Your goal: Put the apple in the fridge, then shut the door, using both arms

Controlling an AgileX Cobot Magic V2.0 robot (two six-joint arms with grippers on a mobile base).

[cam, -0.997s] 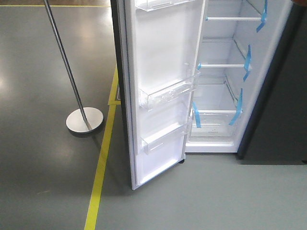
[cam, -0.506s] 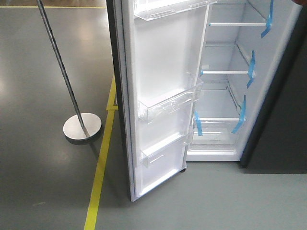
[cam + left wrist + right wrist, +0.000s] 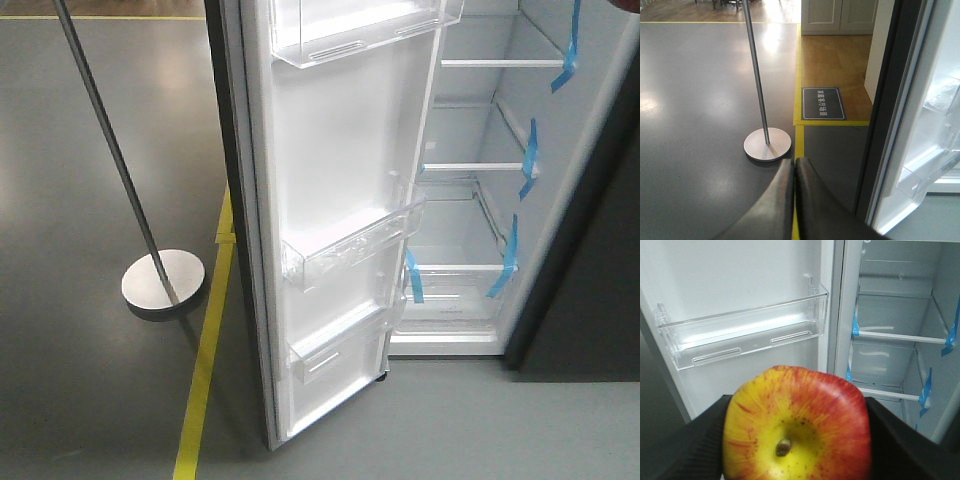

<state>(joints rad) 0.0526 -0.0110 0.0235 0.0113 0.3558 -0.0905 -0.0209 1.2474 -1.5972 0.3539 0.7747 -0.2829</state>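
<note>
R gripper is clamping apple, stem toward cam, facing open fridge; door swung wide. L gripper is sitting closed, empty.

- You have the fridge open ahead: its white cavity lies to the right of the door, with open gaps between the clear shelves.
- The door stands wide, and its bins jut toward the cavity, narrowing your way in on that side (the middle bin's corner reaches closest).
- Strips of blue tape hang at the shelf fronts along the right wall.
- To your left, the thin grey pole leans up from its round base, well apart from the door's outer edge, with bare floor between.
- The yellow floor line lies flat and blocks nothing.
</note>
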